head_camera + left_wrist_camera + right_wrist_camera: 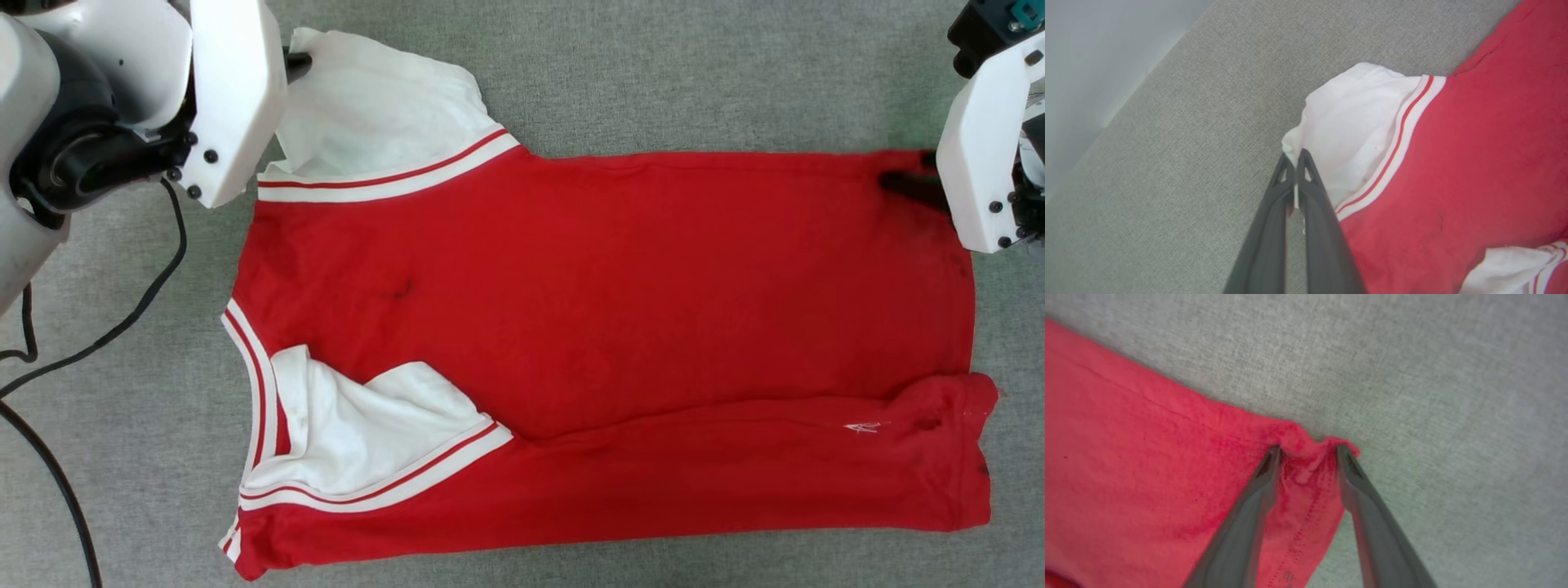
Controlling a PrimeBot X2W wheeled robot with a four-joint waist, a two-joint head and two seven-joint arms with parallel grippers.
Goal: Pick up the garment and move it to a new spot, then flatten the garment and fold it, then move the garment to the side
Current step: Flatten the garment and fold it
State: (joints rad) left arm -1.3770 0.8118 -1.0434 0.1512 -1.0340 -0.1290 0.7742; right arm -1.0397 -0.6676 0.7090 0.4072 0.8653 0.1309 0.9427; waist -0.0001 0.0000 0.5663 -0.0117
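**Garment [604, 310]:** It lies spread on the grey tabletop [653, 73], neck end to the robot's left and hem to its right. The near long edge lies turned over onto the body, with the near sleeve [367, 425] tucked in. The far sleeve [384, 106] sticks out beyond the far edge, its outer end lifted off the tabletop.

**Left end effector [1295, 157]:** Closed. The fingertips pinch the outer edge of the far sleeve, and white cloth shows between them.

**Right end effector [1308, 451]:** The fingers are apart and straddle the far hem corner [1306, 465], which puckers up between the tips. No clamp on the cloth is evident.

**Assessment:** The folding stage appears to be under way, and the far long edge looks next to be brought over.

**Recommendations:**
- The right end effector should close fully on the pucker and take every layer of the hem before it lifts. A missed layer would likely drag behind.
- Both arms should move together, only just clear of the tabletop. The far edge should be kept taut between them so that it travels as a straight line.
- The left grip holds only the sleeve edge, so the red shoulder may sag behind it. A slow carry toward the near edge is advised.
- The edge should be set down parallel to the near fold and only then released.
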